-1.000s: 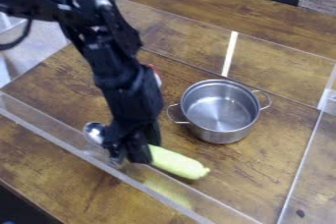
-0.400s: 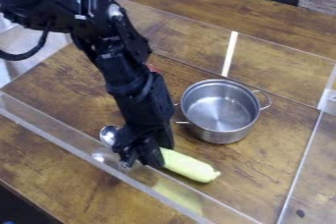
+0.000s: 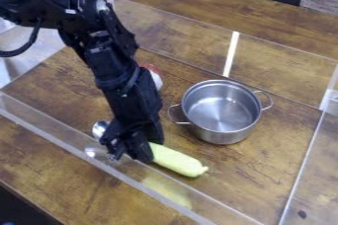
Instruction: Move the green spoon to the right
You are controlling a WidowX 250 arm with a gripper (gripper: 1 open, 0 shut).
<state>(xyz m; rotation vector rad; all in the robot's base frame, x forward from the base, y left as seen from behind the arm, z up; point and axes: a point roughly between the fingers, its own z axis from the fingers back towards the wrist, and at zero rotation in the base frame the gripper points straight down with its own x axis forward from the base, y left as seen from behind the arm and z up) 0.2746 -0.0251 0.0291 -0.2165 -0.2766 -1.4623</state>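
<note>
We look down on a wooden table [image 3: 264, 61] edged by a clear plastic wall [image 3: 53, 135], where a black robot arm [image 3: 99, 46] reaches from the upper left down to the near edge. To the right of the arm stands a steel pot [image 3: 219, 111], upright, with nothing visible inside it, and it sits where it sat a second ago. A thin pale stick [image 3: 231, 53] rises behind the pot, unchanged as well.

At the foot of the arm we see the gripper [image 3: 128, 150] pointing steeply down, its jaws set narrow and closed on the green spoon [image 3: 176, 161] near where the handle meets the bowl. The yellow-green handle lies on the wood and angles toward the lower right, well apart from the pot. The small silver bowl [image 3: 98, 127] shows just left of the gripper.

Against the frame from less than half a second ago, we find the arm and the spoon shifted slightly left and back toward the wall, close to where they lay a full second ago.

A small white toy with a reddish tip [image 3: 154, 73] peeks out behind the arm, mostly hidden.
</note>
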